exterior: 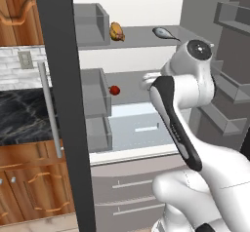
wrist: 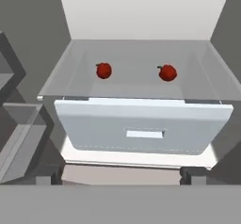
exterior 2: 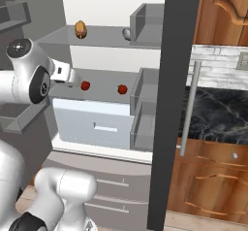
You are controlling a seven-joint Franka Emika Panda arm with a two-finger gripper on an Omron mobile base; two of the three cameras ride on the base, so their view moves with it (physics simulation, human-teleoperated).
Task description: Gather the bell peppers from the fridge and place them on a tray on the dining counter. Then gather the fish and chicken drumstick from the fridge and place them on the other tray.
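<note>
Peppers, the left and the right, are seen well apart on the shelf above the drawer; gripper fingers are spread, nothing held; one pepper should be centred between them before closing.

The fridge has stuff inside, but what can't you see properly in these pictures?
- Left base view: the arm hides one of the two bell peppers; only one shows.
- Right base view: the fish is half hidden behind a door bin.
- Hand view: the drawer is shut, so its contents are hidden.
</note>
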